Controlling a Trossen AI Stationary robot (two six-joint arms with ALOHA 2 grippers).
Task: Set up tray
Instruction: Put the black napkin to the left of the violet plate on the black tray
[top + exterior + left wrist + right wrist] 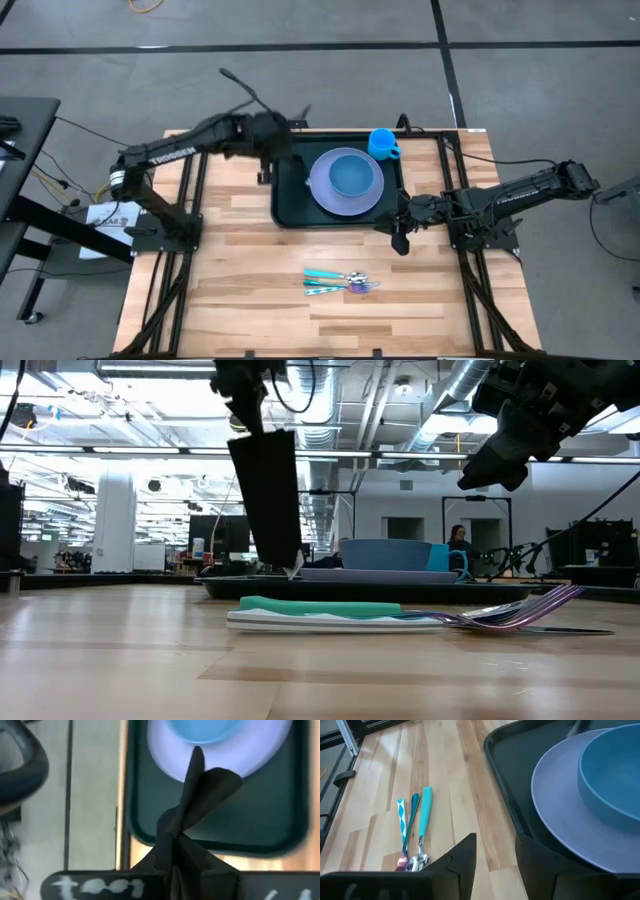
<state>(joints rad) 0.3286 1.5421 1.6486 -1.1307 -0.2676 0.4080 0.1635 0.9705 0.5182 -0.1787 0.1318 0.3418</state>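
Gripping a flat black rectangular sheet (268, 495), the left gripper (275, 140) hangs over the left edge of the tray (291, 207), its jaws clamped on the sheet's upper end. In the low view the sheet hangs nearly upright, its lower edge just above the tray's rim. The dark green tray sits at the far middle of the wooden tabletop (240, 255). On the tray lies a lavender plate (345, 195) with a blue bowl (352, 175) on it, and a blue mug (383, 143) stands at the tray's far right corner. The right gripper (400, 225) hovers at the tray's near right corner, jaws apart and holding nothing. Nearer than the tray, teal-handled cutlery (335, 283) lies together on the tabletop.
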